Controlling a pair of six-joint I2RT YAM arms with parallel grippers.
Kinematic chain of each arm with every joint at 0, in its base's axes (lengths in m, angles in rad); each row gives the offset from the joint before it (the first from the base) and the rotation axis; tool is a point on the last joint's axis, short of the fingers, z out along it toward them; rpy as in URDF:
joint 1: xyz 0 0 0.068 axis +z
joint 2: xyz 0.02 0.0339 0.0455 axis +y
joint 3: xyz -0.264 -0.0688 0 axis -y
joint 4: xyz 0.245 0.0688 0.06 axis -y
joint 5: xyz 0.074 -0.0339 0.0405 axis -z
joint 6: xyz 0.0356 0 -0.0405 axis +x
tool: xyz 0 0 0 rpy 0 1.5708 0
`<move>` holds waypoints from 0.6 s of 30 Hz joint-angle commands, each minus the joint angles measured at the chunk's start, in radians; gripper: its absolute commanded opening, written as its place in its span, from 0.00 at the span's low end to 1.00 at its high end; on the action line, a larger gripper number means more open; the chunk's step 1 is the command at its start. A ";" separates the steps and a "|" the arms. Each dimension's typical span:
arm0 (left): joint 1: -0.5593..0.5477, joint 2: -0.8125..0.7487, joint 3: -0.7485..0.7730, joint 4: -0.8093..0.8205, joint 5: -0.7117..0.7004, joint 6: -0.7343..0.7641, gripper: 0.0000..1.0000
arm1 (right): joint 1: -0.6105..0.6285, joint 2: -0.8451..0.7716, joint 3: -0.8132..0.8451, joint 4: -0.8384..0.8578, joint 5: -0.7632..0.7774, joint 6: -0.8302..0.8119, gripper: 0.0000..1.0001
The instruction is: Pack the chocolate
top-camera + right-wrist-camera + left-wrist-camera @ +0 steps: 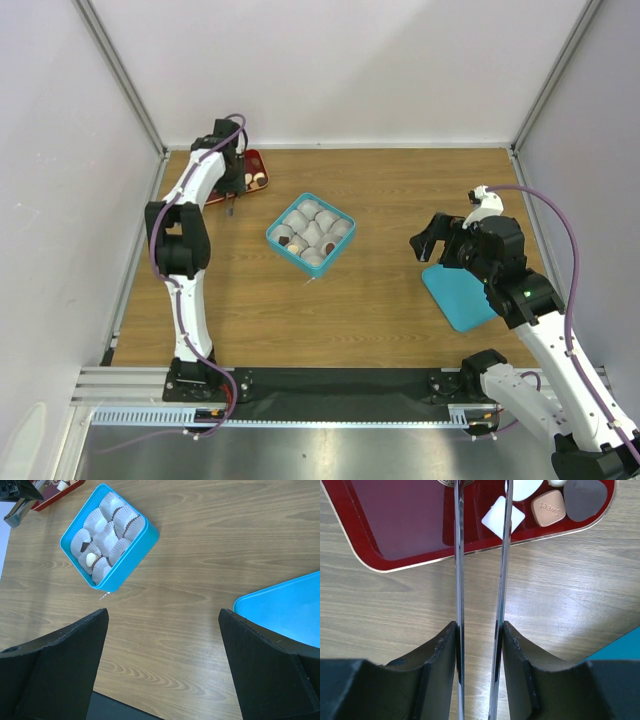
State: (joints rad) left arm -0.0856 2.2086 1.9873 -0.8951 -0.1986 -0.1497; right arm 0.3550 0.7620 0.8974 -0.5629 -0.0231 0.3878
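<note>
Left pincer [479, 626] is pinching tweezers [459, 555] over the red tray's [395, 525] chocolate [548, 507]; right pincer [162, 615] is hanging wide, empty. You're seeing most paper cups [107, 525] in the teal box [132, 555] unfilled; packing is barely starting.

**Three Views of One Table**

The top external camera looks down from above and behind the arms, seeing the whole table [380, 190]. The left wrist camera looks along its metal tweezers [458, 555], very near the red tray [395, 525]. The right wrist camera, higher up, shares the teal box [130, 555] and tray with the top view.
</note>
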 commanded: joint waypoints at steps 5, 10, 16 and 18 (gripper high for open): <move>0.033 -0.015 0.051 -0.027 -0.001 -0.028 0.44 | -0.004 -0.010 -0.002 0.037 0.015 -0.007 0.99; 0.041 -0.015 0.057 -0.039 0.010 -0.031 0.45 | -0.004 -0.010 -0.002 0.040 0.017 -0.010 0.99; 0.041 -0.006 0.073 -0.053 0.028 -0.024 0.48 | -0.005 -0.003 0.001 0.052 0.008 -0.006 0.99; 0.041 -0.007 0.071 -0.054 0.024 -0.021 0.47 | -0.004 -0.001 0.001 0.054 0.006 -0.006 0.99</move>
State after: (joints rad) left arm -0.0490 2.2089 2.0090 -0.9432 -0.1829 -0.1627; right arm 0.3550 0.7620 0.8970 -0.5537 -0.0231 0.3878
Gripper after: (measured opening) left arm 0.481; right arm 0.991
